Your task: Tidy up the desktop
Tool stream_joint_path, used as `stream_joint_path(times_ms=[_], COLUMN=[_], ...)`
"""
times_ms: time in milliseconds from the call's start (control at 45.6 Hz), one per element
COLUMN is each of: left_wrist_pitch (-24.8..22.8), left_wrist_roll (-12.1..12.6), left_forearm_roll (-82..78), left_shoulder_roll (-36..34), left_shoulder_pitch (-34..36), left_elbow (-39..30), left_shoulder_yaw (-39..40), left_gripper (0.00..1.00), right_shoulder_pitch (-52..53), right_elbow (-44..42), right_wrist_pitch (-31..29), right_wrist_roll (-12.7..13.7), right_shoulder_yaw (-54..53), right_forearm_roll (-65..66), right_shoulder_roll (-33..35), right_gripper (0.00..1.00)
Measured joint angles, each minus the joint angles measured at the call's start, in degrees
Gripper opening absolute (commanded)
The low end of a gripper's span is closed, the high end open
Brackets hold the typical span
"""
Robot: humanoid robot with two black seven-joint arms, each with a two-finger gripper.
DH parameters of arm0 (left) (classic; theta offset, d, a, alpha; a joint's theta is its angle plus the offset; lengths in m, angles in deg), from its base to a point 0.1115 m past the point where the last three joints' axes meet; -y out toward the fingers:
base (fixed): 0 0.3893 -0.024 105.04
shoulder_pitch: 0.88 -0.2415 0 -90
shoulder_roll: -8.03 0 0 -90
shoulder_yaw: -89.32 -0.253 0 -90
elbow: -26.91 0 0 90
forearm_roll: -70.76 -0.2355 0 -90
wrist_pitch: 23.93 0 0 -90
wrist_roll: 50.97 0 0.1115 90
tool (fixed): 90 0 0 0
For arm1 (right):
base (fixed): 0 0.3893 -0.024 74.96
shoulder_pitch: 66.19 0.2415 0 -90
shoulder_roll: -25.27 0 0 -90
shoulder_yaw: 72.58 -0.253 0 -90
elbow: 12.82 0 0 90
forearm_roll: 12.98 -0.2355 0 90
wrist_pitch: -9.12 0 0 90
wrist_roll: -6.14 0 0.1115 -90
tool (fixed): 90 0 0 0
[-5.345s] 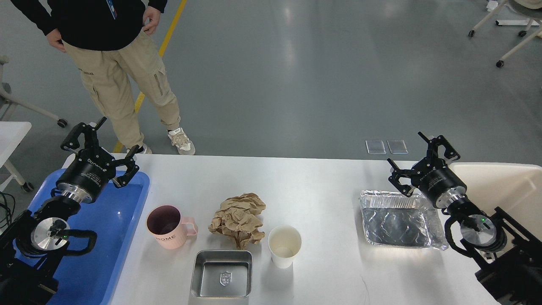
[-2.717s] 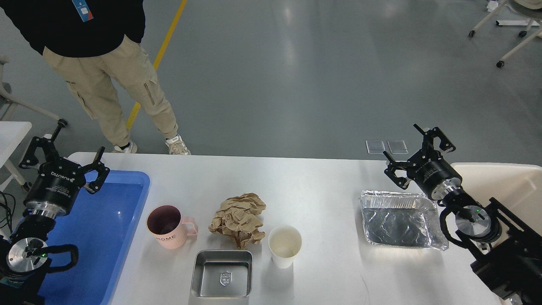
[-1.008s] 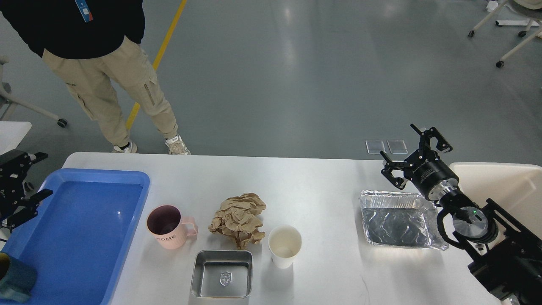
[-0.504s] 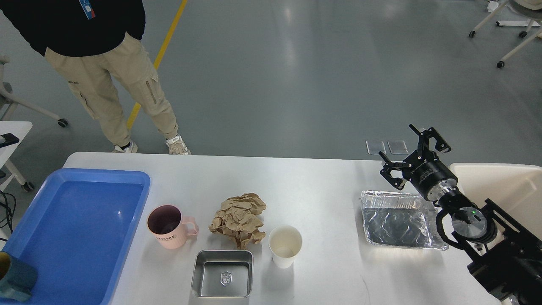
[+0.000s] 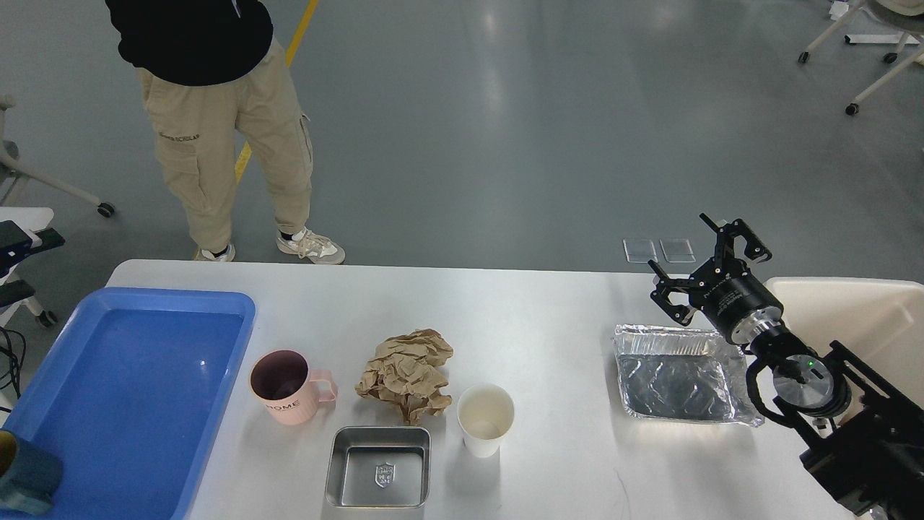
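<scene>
The desktop [image 5: 534, 318] fills the lower frame; at right, the right gripper [image 5: 704, 263] hangs spread wide and empty above the foil tray [image 5: 678, 375]; a pink mug [image 5: 289, 386] stands lower left

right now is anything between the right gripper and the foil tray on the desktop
Nothing visible. The open right gripper hovers just beyond the far edge of the foil tray, with the cream bin close on its right. The paper cup stands well off to the left.
</scene>
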Motion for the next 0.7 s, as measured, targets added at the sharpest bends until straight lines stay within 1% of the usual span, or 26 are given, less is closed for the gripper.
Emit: stream_joint_path(times_ms=[88, 197, 394, 570, 701], left_wrist_pitch=[0.6, 0.3, -3.1, -2.6, -2.3], left_wrist_roll=[-1.7, -2.5, -2.7, -2.8, -4.1], left_forearm_roll=[1.5, 3.4, 4.1, 4.3, 2.7], left_shoulder_roll=[0.0, -0.2, -0.3, -0.1, -0.3], left_shoulder_pitch=[0.0, 0.1, 0.2, 0.2, -0.1], left_elbow=[0.2, 0.2, 0.2, 0.7, 1.2], left_shoulder_yaw=[0.6, 0.7, 0.6, -0.2, -0.5], left_gripper=[0.97, 0.97, 0.97, 0.97, 0.97], right_shoulder_pitch=[-0.1, -0.1, -0.1, -0.1, -0.1], right_elbow=[0.0, 0.0, 0.1, 0.1, 0.6], right_wrist_pitch=[0.0, 0.0, 0.0, 0.0, 0.0], right_wrist_roll=[0.0, 0.0, 0.0, 0.0, 0.0], right_shoulder_yaw=[0.0, -0.1, -0.1, -0.2, -0.2], right_forearm_roll=[0.0, 0.1, 0.1, 0.0, 0.0], right_shoulder_roll=[-0.1, -0.1, -0.2, -0.4, -0.4], right_gripper=[1.0, 1.0, 1.0, 1.0, 1.0])
